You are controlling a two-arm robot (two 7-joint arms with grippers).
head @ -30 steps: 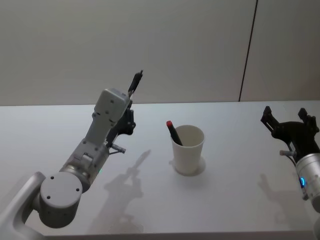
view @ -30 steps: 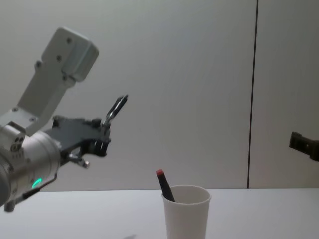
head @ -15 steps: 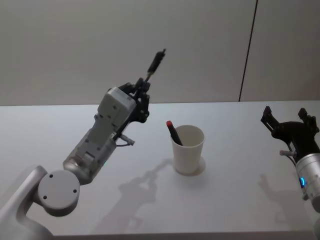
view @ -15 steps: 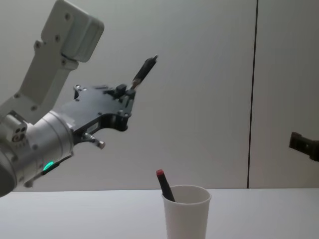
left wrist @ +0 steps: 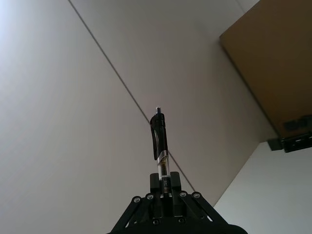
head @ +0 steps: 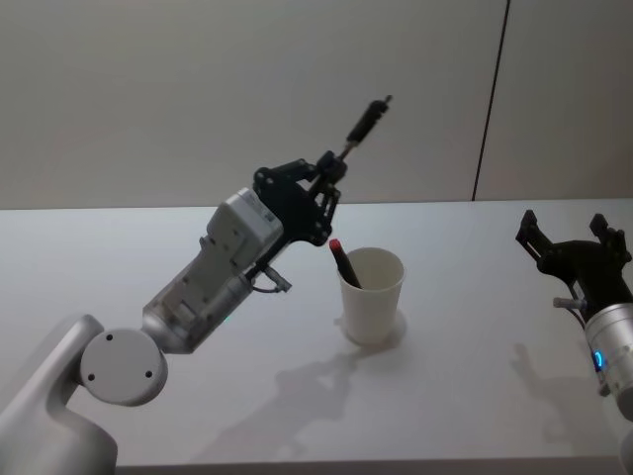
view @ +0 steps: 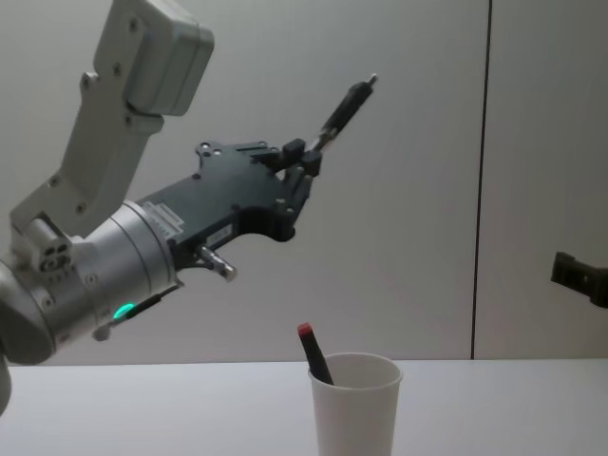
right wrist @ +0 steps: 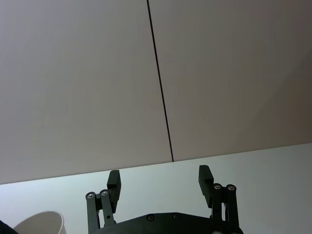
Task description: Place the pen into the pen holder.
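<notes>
The left gripper [head: 329, 170] hangs in the air above the table [head: 475, 396], just left of and above the pen holder [head: 372, 297]. Its jaws are closed down narrow on the lower end of a black pen [head: 364, 124]. The pen sticks up and out from the fingertips at a slant, clip and button end uppermost, leaning over toward the cup's side. It looks light, stiff and slim, with a smooth plastic barrel that could twist or slide in a two-finger pinch. The hold near one end leaves a long free length to steer, so that end probably has to swing down before it can enter the rim. The pen holder is a thin paper cup standing near the middle of the table, well away from every edge. It is likely light enough to tip or skid if the pen or a finger knocks its wall. A red-capped pen [head: 343, 262] already leans against the left side of its rim, so the freer room inside lies toward the right. The table around the cup is bare. The right gripper [head: 564, 228] waits near the table's right edge, well apart, jaws spread wide and holding nothing.
</notes>
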